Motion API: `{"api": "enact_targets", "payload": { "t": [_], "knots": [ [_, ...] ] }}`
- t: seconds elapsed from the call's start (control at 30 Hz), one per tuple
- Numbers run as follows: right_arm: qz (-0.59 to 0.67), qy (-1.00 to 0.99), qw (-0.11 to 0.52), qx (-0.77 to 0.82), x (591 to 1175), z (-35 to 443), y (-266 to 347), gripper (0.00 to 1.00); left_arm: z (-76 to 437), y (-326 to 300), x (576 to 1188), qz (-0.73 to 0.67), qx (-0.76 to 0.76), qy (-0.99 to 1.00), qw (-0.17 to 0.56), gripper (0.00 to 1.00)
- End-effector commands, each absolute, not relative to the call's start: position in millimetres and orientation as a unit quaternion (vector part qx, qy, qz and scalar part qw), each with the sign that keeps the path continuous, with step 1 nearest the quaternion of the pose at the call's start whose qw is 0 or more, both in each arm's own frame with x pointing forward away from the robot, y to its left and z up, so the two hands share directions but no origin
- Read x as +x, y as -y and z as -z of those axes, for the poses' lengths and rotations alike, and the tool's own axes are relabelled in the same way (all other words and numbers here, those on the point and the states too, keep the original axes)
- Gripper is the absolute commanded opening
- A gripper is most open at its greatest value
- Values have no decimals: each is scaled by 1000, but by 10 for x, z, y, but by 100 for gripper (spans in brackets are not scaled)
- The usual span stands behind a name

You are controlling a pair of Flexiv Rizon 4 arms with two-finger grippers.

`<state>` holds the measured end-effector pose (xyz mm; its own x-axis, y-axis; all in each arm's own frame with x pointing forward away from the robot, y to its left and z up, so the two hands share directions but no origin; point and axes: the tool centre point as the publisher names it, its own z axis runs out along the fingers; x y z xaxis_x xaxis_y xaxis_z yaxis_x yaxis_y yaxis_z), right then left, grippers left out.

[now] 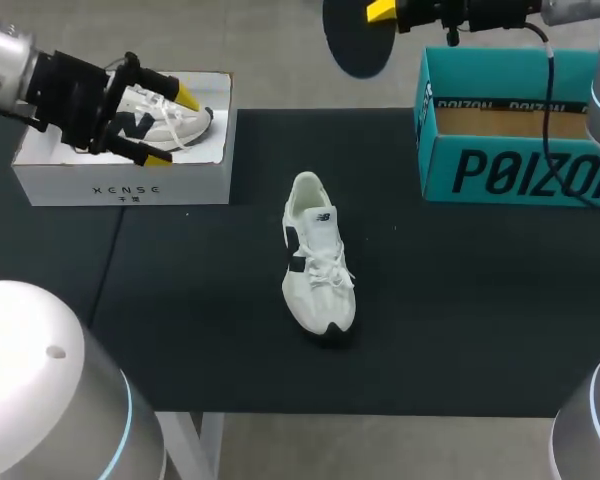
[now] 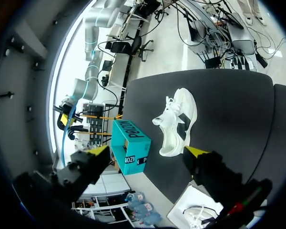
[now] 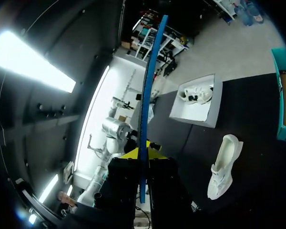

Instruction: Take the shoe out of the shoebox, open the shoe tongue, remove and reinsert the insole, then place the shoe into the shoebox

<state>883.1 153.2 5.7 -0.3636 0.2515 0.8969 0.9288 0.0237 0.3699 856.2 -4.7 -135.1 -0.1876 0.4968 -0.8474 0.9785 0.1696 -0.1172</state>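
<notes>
Light and soft, the white sneaker point(image 1: 318, 255) lies at the middle of the worktop point(image 1: 200, 300) and is likely best held at its stiffer heel; the right gripper point(image 3: 142, 153) pinches the thin, floppy insole point(image 1: 358, 40) over the far edge, and the left gripper point(image 1: 172, 128) hangs spread.

Left arm point(image 1: 50, 390) and right arm point(image 1: 592, 420) were rounded silver-grey shells with thin blue rings. Left gripper point(image 1: 170, 128) and right gripper point(image 3: 142, 153) were black and yellow-tipped, the right with a black cable point(image 1: 547, 80).

two shoes point(image 1: 318, 255) point(image 1: 166, 118), two boxes point(image 1: 120, 186) point(image 1: 520, 172), one insole point(image 1: 355, 42)
</notes>
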Motion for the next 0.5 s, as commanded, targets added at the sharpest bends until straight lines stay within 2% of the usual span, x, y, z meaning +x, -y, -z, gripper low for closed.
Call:
{"api": "enact_targets", "payload": {
  "t": [0.03, 0.37, 0.5],
  "knots": [
    [536, 637, 324, -449, 8881, -40, -1601, 0, 1353, 52, 8545, 351, 538, -686, 342, 100],
    [527, 646, 324, -446, 8875, 62, -1642, 0, 1353, 52, 8545, 351, 538, -686, 342, 100],
    [518, 663, 306, -445, 8869, 74, -1671, 0, 1353, 52, 8545, 351, 538, -686, 342, 100]
  ]
}}
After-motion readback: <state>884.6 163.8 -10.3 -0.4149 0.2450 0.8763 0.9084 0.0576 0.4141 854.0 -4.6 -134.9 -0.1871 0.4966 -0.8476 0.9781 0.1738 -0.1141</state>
